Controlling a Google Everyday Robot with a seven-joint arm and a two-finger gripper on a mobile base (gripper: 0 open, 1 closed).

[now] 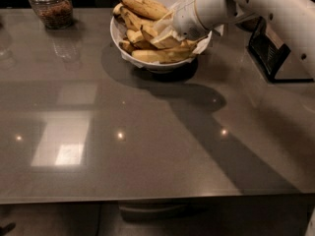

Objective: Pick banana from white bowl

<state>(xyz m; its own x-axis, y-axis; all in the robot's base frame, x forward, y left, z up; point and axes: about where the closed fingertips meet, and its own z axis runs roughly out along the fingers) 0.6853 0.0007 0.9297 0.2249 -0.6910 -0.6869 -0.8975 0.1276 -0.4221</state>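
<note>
- The claw (165,34) sits low in the white bowl (117,37) toward the far side of the bench. It is carried by 1 thick white arm (256,6) that enters from the upper right. Its tip lies on top of the heaped fruit, and it is closed, though I cannot tell whether it is holding anything.
- Nearest the camera, the bench (147,151) is a broad, glossy grey top showing a pale square reflection and a few small spots of light.
- Farther in, the arm's shadow (206,112) runs across the bench from the right side toward the foot of the bowl.
- The bowl holds several yellow bananas piled together. I cannot tell their exact number.
- The banana (158,56) I take to be the wanted one is the one in the middle of the pile, just under the claw and resting among the others.
- Progress, as I judge it: the reach into the bowl is done. A firm grip is not confirmed, and nothing is raised clear of the rim. Lifting 1 banana out is left.
- To the right of the bowl stands a dark stand (268,53), near the arm.
- Farthest back on the left, a glass jar (51,6) with brown contents stands well apart from the bowl.
</note>
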